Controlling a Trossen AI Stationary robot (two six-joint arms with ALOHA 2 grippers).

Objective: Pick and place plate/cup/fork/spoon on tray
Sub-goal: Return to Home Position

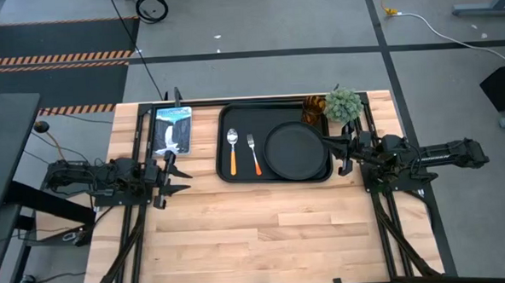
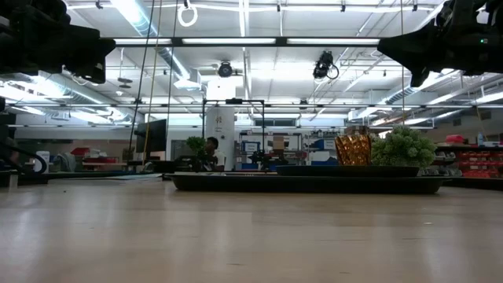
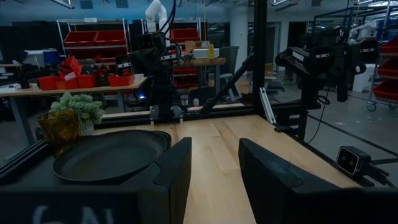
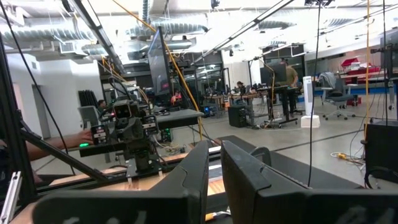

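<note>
The black tray (image 1: pixel 237 172) lies at the table's far middle. On it lie the spoon (image 1: pixel 232 151), the fork (image 1: pixel 254 154) and the round black plate (image 1: pixel 296 150), side by side from left to right. The amber cup (image 1: pixel 313 109) stands at the tray's far right corner; whether inside its rim, I cannot tell. My left gripper (image 1: pixel 175 172) hangs open and empty left of the tray. My right gripper (image 1: pixel 342 150) hangs right of the tray, fingers nearly together and empty. In the left wrist view the plate (image 3: pixel 106 158) and the cup (image 3: pixel 59 130) show beyond my left gripper (image 3: pixel 214 168).
A small green potted plant (image 1: pixel 343 105) stands by the cup at the far right. A flat blue-and-white picture card (image 1: pixel 172 128) lies at the far left. The near half of the wooden table (image 1: pixel 265 235) is bare. People show in the room beyond.
</note>
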